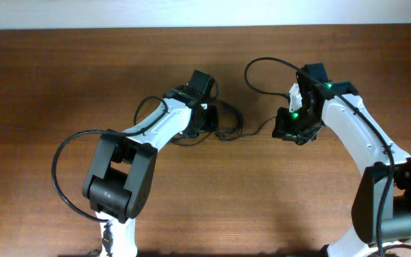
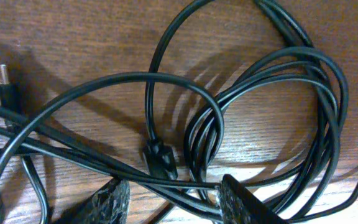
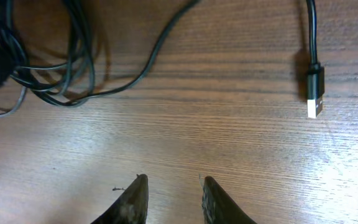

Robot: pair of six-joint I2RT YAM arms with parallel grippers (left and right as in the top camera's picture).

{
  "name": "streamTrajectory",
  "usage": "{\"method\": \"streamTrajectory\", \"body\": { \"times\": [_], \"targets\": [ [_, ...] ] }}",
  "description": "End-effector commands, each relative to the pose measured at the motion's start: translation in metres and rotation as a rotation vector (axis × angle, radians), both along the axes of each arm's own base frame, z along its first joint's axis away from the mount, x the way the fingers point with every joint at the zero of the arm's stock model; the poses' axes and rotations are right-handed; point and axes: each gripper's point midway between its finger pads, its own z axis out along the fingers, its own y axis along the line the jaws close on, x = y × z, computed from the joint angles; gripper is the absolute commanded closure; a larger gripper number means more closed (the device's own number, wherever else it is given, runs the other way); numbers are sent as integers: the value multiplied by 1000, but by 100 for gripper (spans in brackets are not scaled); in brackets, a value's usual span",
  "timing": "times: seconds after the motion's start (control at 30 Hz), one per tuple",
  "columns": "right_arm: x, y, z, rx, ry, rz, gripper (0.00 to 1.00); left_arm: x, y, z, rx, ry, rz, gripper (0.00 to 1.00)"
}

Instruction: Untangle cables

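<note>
Overhead: left gripper [image 1: 207,118] sits over the tangled cables [image 1: 228,123] on the table [image 1: 48,78]; right gripper [image 1: 296,132] is near, beside one trailing cord.
Left wrist: jaws released; loops and a black plug [image 2: 160,158] lie just ahead, strands crossing between the fingers.
Right wrist: jaws parted, empty; silver-tipped plug [image 3: 314,93] is ahead-right; the bundle is ahead-left.

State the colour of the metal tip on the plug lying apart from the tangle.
Silver, on a black plug; clearest in the right wrist view.
</note>
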Motion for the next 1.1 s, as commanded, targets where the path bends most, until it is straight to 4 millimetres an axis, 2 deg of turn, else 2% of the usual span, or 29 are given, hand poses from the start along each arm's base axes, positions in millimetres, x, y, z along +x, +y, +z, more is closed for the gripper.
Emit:
{"method": "streamTrajectory", "body": {
  "times": [0.0, 0.03, 0.07, 0.17, 0.23, 0.27, 0.3, 0.37, 0.4, 0.47, 0.5, 0.57, 0.7, 0.8, 0.93, 0.97, 1.07],
  "targets": [
    [-9, -2, -10, 5, 38, -7, 71, 2, 3, -8, 15, -3, 16, 55],
    [-10, -2, -11, 5, 42, -8, 71, 2, 3, -7, 14, -7, 15, 62],
    [-13, -2, -13, 4, 49, -4, 71, 2, 1, -7, 13, -7, 11, 75],
    [-17, -2, -17, 7, 57, 9, 71, -1, -2, -8, 16, -4, -3, 100],
    [-18, 0, -17, 16, 56, 22, 72, 1, -2, 4, 20, -38, -53, 100],
    [-18, 0, -17, 17, 53, 28, 78, 2, 0, 15, 17, -60, -67, 100],
    [-18, 2, -16, 32, 44, 55, 78, 5, 2, 31, 11, -93, -68, 100],
    [-17, 10, -13, 79, 28, 98, 64, 9, 12, 55, 19, -142, -44, 100],
    [-16, 13, -11, 98, 23, 99, 53, 11, 23, 68, 36, -163, -7, 100],
    [-14, 18, -8, 127, 18, 94, 52, 9, 44, 80, 40, -151, 82, 100],
    [-13, 28, -2, 190, 10, 101, 52, 8, 57, 84, 38, -134, 118, 100],
    [-7, 51, 11, 321, -89, 243, 51, 0, 86, 83, 43, -66, 182, 100],
    [-8, 78, 10, 299, -183, 432, 50, -16, 134, 73, 83, 46, 260, 96],
    [-2, 95, 4, 196, -252, 516, 50, -15, 148, 72, 86, 55, 290, 90],
    [15, 122, 0, 13, -407, 617, 50, -14, 160, 71, 146, 40, 303, 81],
    [20, 129, 1, -31, -452, 641, 50, -15, 164, 71, 170, 39, 305, 76],
    [22, 151, 4, -60, -549, 773, 51, -18, 182, 70, 269, 38, 325, 71]
  ]
}}
